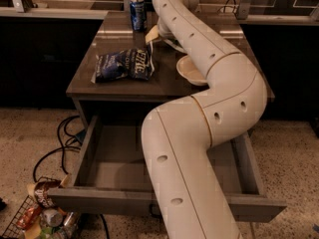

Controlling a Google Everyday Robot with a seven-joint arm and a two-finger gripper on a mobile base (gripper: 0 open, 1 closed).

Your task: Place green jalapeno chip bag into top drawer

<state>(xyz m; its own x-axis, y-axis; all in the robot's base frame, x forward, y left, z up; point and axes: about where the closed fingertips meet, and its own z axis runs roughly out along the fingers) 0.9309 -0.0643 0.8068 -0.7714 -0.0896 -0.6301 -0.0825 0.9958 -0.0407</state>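
Camera view: my arm (pixel 199 148) crosses the pulled-out top drawer (pixel 99 201) and the table (pixel 84 81), mostly hiding my gripper (pixel 163 30) at the far end; I cannot tell its grip. Green jalapeno chip bag (pixel 151 34): a pale sliver near the blue can (pixel 137 6), beyond the dark blue chip bag (pixel 124 63) and the bowl (pixel 189 71); its long axis is hidden.
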